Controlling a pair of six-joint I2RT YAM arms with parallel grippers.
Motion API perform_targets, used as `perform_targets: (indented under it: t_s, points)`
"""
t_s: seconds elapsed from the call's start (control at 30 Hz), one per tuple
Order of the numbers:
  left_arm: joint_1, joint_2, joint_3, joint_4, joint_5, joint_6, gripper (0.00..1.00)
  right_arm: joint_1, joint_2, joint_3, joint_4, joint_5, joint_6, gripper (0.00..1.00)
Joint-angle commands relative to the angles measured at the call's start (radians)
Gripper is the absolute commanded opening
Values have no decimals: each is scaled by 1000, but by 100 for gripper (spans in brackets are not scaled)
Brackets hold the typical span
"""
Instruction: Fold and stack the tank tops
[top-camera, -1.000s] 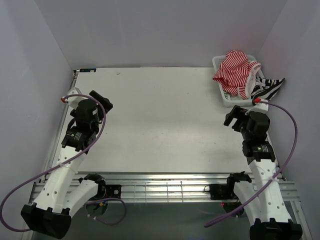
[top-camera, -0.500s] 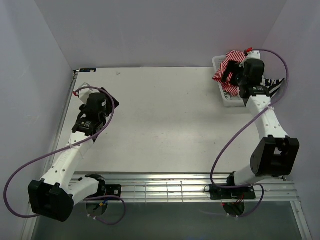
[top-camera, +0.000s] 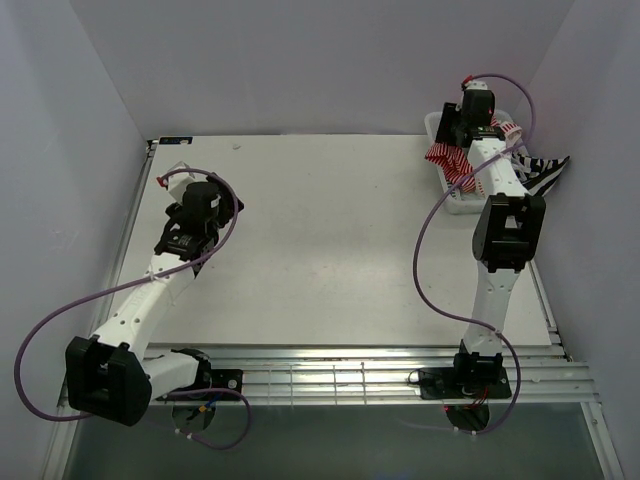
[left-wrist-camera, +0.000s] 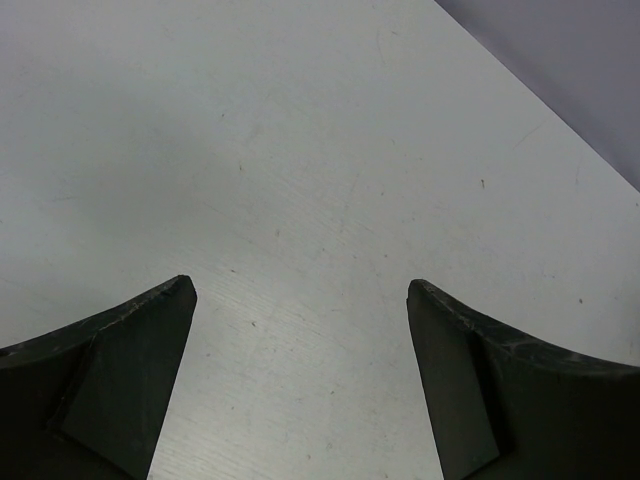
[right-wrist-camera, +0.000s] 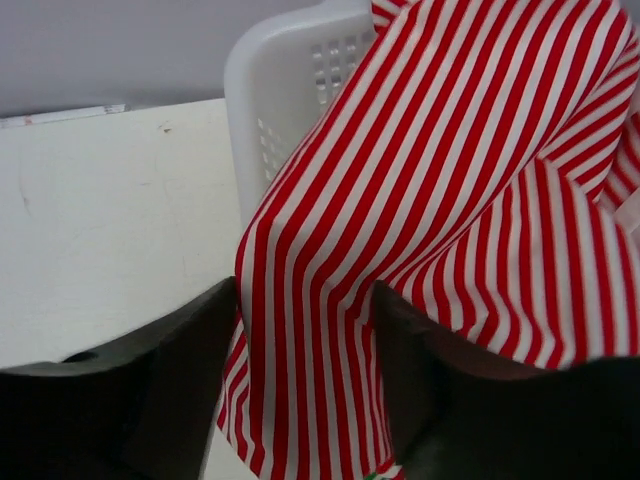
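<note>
Left gripper (left-wrist-camera: 300, 320): I note jaws spread wide, nothing between them, over bare table (left-wrist-camera: 300, 130).
Right gripper (right-wrist-camera: 305, 340): straddles a fold of the red-and-white tank top (right-wrist-camera: 430, 170) at the white basket (right-wrist-camera: 285, 90); whether it pinches, I cannot tell.
Black-and-white tank top (top-camera: 541, 172): draped over the basket's right side.

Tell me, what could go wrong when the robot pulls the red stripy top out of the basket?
The right tool only straddles one fold of the red-and-white top, so the cloth might slip out. That top drapes over the rim of the white basket, so pulling could drag or tip the basket. The black-and-white top hangs over the basket's edge and might get pulled out too.
</note>
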Motion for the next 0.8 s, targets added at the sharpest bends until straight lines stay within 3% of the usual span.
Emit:
perform_targets:
  t_s: [0.0, 0.03, 0.1, 0.17, 0.37, 0.6, 0.77]
  points:
    - [-1, 6, 3, 25, -3, 26, 98, -1, 22, 57, -53, 8, -3, 54]
    - [-2, 7, 3, 22, -3, 27, 98, -1, 13, 51, -47, 9, 0, 39]
    - [-1, 4, 2, 24, -1, 24, 98, -1, -20, 34, -32, -6, -5, 29]
    - [-1, 3, 0, 25, 0, 24, 98, -1, -46, 7, -20, -26, -9, 8]
    - [-1, -19, -4, 22, 17, 20, 98, -1, -181, -65, 20, -139, -11, 8]
    - [-1, -71, -12, 20, 60, 9, 98, 152, -419, -23, 1, -156, -90, 8]
    - [-1, -123, -12, 10, 89, 3, 98, 249, -530, 17, 13, -307, -74, 8]
